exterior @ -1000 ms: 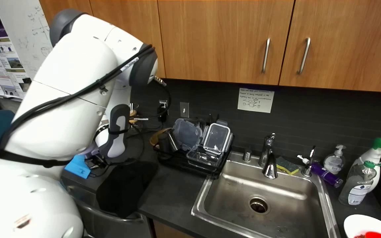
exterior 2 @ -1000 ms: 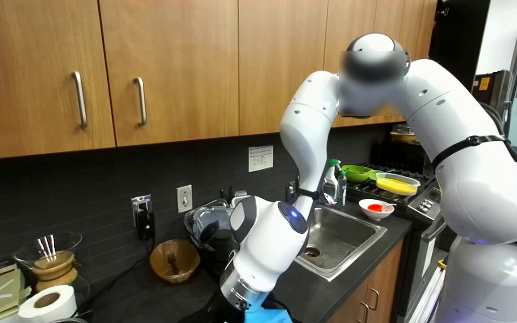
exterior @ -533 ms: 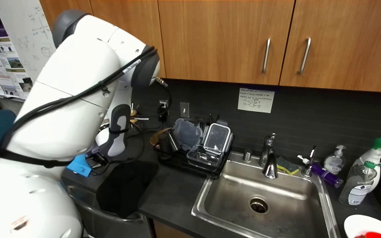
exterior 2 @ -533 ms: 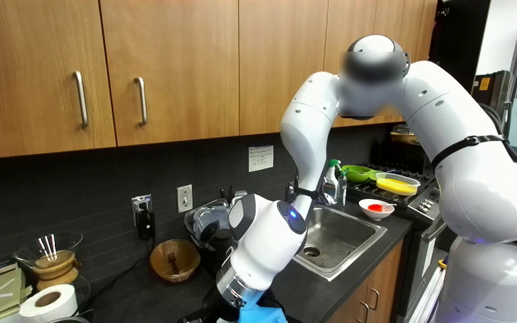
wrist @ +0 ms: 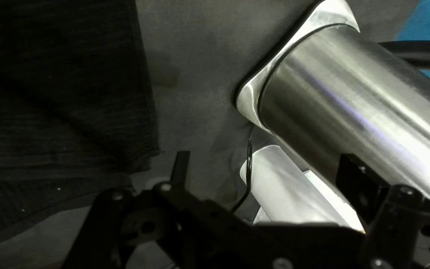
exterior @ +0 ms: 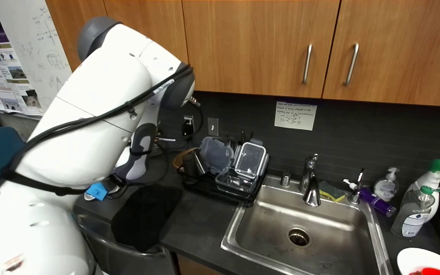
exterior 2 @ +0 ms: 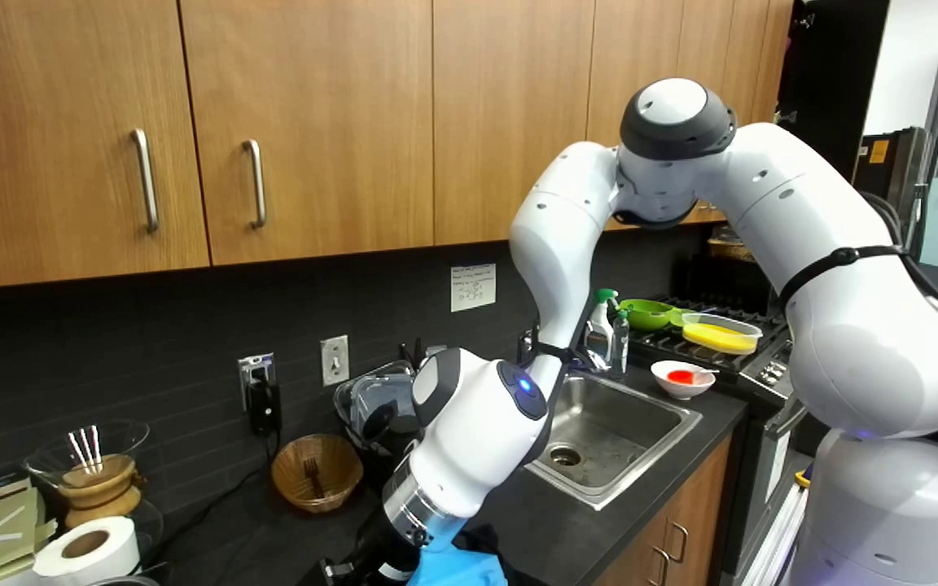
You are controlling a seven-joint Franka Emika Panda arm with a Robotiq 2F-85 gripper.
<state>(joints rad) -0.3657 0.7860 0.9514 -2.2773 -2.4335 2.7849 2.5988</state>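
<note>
Spread wide across the lower half of the wrist view, the gripper (wrist: 271, 175) holds nothing, a broad gap showing between its fingertips; the finger (wrist: 362, 188) at the right of that view overlaps a brushed-steel cylinder (wrist: 353, 101), and whether they touch cannot be told. Wooden wall cabinets (exterior: 258, 46) run along the top of both exterior views. Next in bulk comes the white robot arm (exterior 2: 852, 325), bent high at the right of an exterior view, its wrist low near bottom centre. A dark counter (exterior: 201, 225) crosses the lower part of both exterior views, with a stainless-steel sink (exterior: 262, 225) set into it, lower right in an exterior view. Left of the sink there, clear plastic containers (exterior: 250, 158) rest in a black dish rack (exterior: 216, 193). Black cloth (exterior: 147, 219) hangs over the counter's front edge at lower left; black fabric (wrist: 58, 86) also fills the left of the wrist view. The brushed-steel cylinder slants from upper centre to the right edge of that view, its polished end flared. A pour-over coffee maker (exterior 2: 98, 492) stands at the lower left of an exterior view, with a wicker basket (exterior 2: 343, 468) to its right. In the wrist view a white roll (wrist: 286, 190) shows in the gap between the fingers, beside the cylinder's lower edge, and a thin black cable (wrist: 249, 168) crosses its left end. A brown fork (exterior 2: 313, 478) lies in the basket.
</note>
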